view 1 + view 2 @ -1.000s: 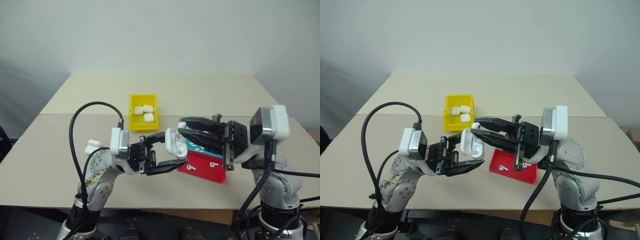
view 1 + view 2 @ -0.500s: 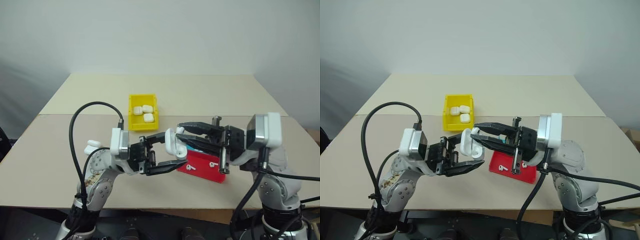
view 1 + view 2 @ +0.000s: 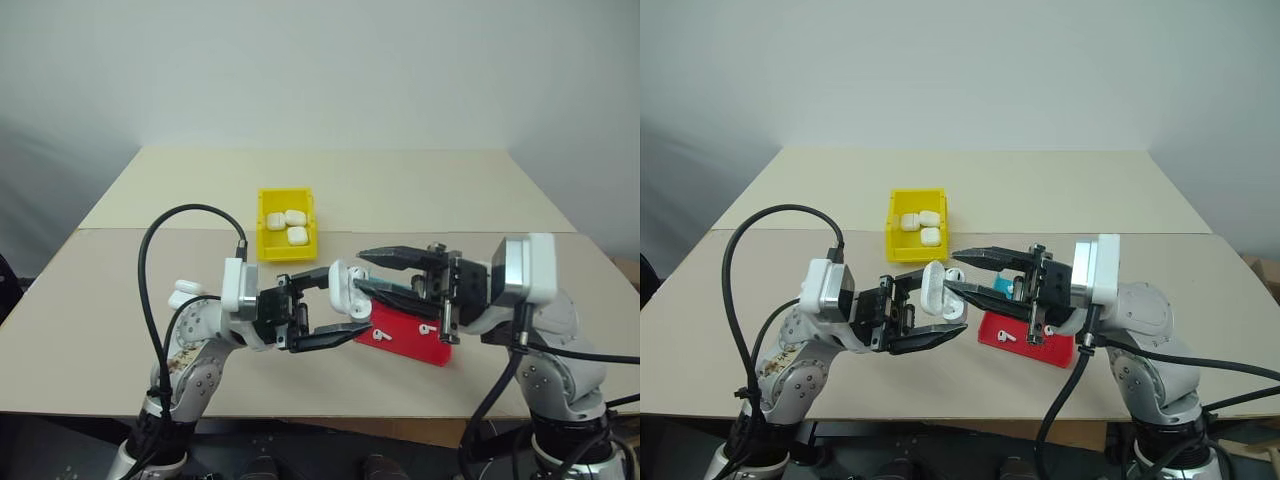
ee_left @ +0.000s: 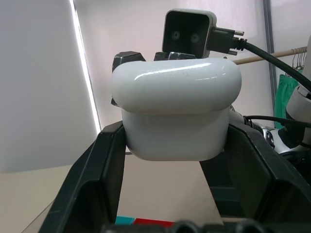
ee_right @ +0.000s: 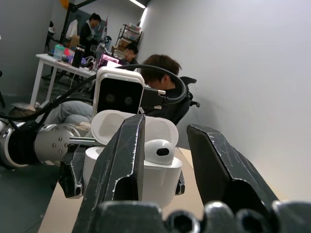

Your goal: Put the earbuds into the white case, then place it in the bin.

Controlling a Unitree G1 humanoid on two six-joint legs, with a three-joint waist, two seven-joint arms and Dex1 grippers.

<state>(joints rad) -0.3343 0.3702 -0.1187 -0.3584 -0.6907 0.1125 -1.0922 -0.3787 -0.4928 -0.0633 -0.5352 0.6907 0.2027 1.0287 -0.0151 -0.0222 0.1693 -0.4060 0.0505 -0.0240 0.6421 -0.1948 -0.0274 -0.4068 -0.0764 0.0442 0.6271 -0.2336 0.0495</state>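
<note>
White cases: five. Three lie in the yellow bin (image 3: 287,238) at upper centre; one open case (image 3: 345,285) is at frame centre. A further white object at the left edge is another closed case. Earbuds: three visible. Two lie on the red tray (image 3: 410,335) at lower right; one earbud (image 5: 160,151) sits in the open case. Bins: one. Trays: one.

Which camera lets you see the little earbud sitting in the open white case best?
The right wrist view: the earbud sits in the open white case, framed by the right pincer. The left wrist view shows the case's outside, gripped by the left pincer. In the eye views the case is small and I can't make out the bud.
</note>
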